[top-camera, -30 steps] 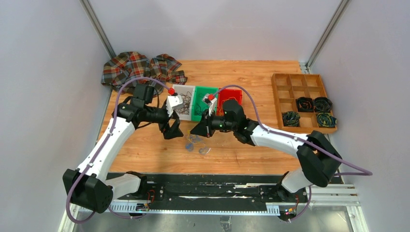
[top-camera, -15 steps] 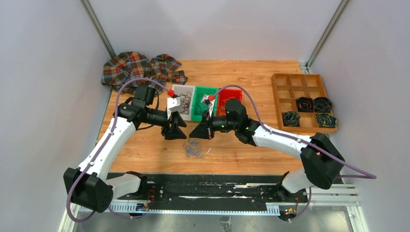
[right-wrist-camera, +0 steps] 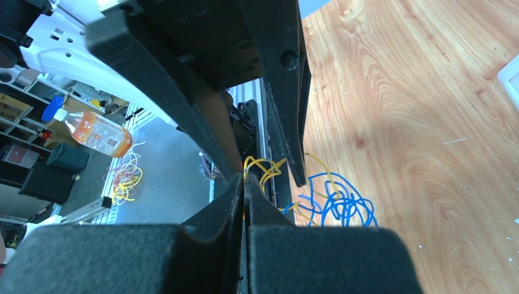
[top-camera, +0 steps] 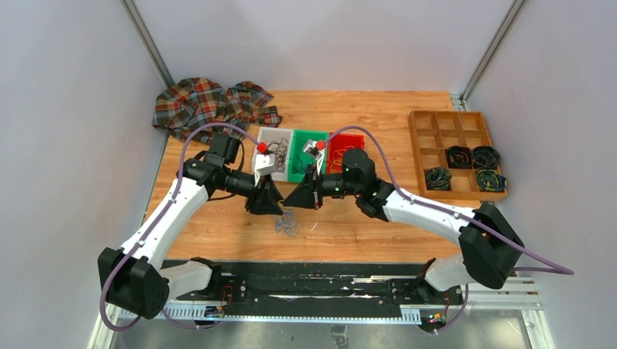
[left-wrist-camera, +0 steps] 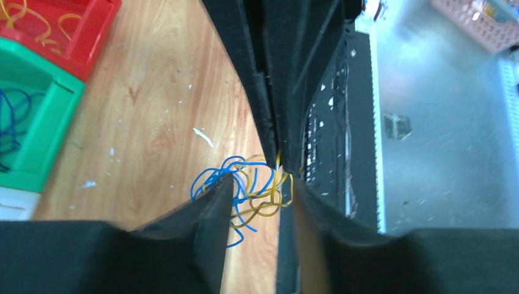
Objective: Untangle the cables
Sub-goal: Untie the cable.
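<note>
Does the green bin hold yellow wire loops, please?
No, the green bin holds blue loops; the yellow ones lie in the red bin.

I get bright, even overhead light on the table [top-camera: 378, 109], with soft shadows. In the wrist views my near fingers [left-wrist-camera: 183, 257] blur dark; the cables [left-wrist-camera: 245, 184] stay fairly sharp.

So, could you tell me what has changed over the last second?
The left end effector and right end effector drew together over the cables, and the left one's jaws narrowed to straddle the clump. The loose loops gathered into a tighter bunch. The right one stayed shut on a yellow strand; bins, wooden tray and plaid cloth did not move.
</note>
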Robot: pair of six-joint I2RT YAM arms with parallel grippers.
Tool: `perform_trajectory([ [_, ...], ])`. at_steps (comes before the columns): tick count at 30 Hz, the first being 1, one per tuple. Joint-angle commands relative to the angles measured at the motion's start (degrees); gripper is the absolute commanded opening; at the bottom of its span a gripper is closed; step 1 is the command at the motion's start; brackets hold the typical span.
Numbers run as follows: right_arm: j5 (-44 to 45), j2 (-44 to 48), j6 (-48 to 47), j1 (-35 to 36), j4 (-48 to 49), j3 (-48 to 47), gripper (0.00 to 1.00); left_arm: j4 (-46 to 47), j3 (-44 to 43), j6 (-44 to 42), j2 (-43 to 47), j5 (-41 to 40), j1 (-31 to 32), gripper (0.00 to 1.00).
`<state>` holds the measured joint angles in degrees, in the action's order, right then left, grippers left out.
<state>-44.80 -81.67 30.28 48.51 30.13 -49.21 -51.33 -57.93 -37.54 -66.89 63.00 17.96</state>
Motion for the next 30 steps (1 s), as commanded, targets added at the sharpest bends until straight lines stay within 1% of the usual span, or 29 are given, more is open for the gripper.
perform_trajectory([
  [1, 0.4, 2.3, 1.0, 1.0, 2.5, -1.4, 0.01, -0.3, 0.4, -0.4, 1.0, 1.8, 0.5, 0.33],
  [2, 0.6, 2.5, 1.2, 1.0, 2.8, -1.2, 0.01, -0.3, 0.0, -0.1, 1.1, 1.5, 0.5, 0.23],
  [3, 0.7, 2.6, 1.5, 1.0, 3.1, -1.1, 0.01, -0.3, -0.6, 0.3, 1.1, 1.3, 0.5, 0.16],
  [4, 0.8, 2.6, 1.9, 1.2, 3.5, -1.0, 0.01, -0.3, -1.1, 0.9, 1.3, 1.2, 0.5, 0.11],
  [6, 1.7, 2.8, 2.3, 1.4, 4.0, -0.6, 0.01, -0.4, -2.0, 2.5, 1.7, 1.2, 0.5, 0.06],
  [7, 2.8, 3.1, 2.4, 1.4, 4.0, -0.3, 0.06, -0.4, -2.4, 3.4, 1.9, 1.0, 0.5, 0.04],
  [8, 4.3, 3.8, 2.2, 1.5, 3.9, 0.3, 0.15, -0.3, -2.8, 4.4, 2.2, 0.4, 0.5, 0.02],
  [10, 9.4, 6.3, 1.0, 1.3, 3.4, 2.4, 0.37, -0.1, -3.8, 7.3, 2.8, -2.7, 0.5, 0.01],
  [11, 12.4, 8.0, 0.0, 1.4, 3.3, 3.9, 0.46, 0.3, -4.4, 9.3, 3.1, -4.8, 0.5, 0.01],
  [12, 15.2, 10.0, -1.1, 1.4, 3.3, 5.5, 0.50, 0.6, -5.1, 11.4, 3.4, -6.8, 0.5, 0.01],
  [14, 20.0, 14.0, -3.7, 1.6, 4.8, 9.2, 0.57, 2.4, -5.8, 15.8, 4.5, -10.5, 0.4, 0.01],
  [15, 21.9, 15.3, -5.5, 2.0, 5.5, 10.7, 0.59, 3.7, -6.0, 18.1, 5.2, -11.7, 0.4, 0.01],
  [16, 25.0, 16.5, -9.8, 3.8, 5.9, 12.2, 0.60, 5.7, -6.2, 22.4, 6.1, -13.1, 0.5, 0.01],
  [17, 26.5, 17.1, -11.7, 4.8, 5.7, 12.7, 0.60, 7.1, -6.3, 23.9, 6.9, -13.8, 0.5, 0.01],
  [18, 28.4, 17.2, -15.5, 6.5, 5.5, 12.9, 0.60, 8.3, -6.5, 26.4, 7.4, -14.6, 0.5, 0.01],
  [20, 31.9, 16.7, -19.9, 9.3, 5.5, 12.3, 0.60, 9.4, -7.5, 30.3, 8.0, -15.8, 0.5, 0.01],
  [23, 37.6, 14.2, -24.7, 12.8, 8.0, 10.0, 0.60, 9.4, -9.4, 33.5, 8.0, -15.6, 0.5, 0.01],
  [27, 45.2, 9.4, -29.4, 16.4, 15.8, 7.6, 0.60, 9.6, -11.0, 37.3, 7.7, -13.9, 0.7, 0.01],
  [30, 49.0, 4.8, -32.8, 18.2, 22.0, 5.5, 0.60, 9.6, -11.1, 38.5, 7.6, -13.1, 0.7, 0.01],
])
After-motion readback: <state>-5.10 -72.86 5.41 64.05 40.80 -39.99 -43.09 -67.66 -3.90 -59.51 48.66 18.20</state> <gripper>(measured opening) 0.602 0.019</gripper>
